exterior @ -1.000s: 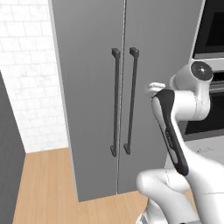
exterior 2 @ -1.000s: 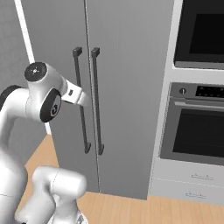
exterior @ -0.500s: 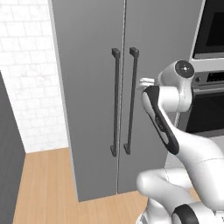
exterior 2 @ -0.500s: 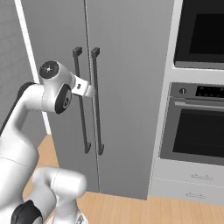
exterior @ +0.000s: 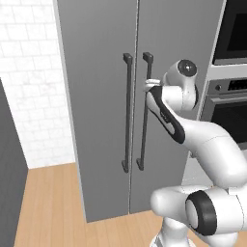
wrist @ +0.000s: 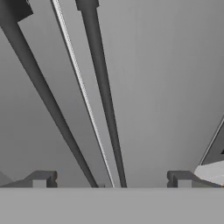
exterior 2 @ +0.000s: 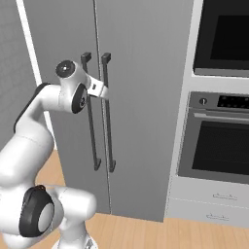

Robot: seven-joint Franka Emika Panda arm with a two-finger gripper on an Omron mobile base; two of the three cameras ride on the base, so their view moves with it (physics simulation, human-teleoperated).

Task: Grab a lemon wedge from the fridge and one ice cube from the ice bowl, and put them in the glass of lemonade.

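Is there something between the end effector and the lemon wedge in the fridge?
Yes. Both doors of the fridge are shut, so they stand between the open end effector and whatever is inside. The end effector is up just short of the door handles, with neither handle between its fingertips yet.

Glossy white arm (exterior: 207,144) of rounded segments, dark joint bands, black elbow stripe
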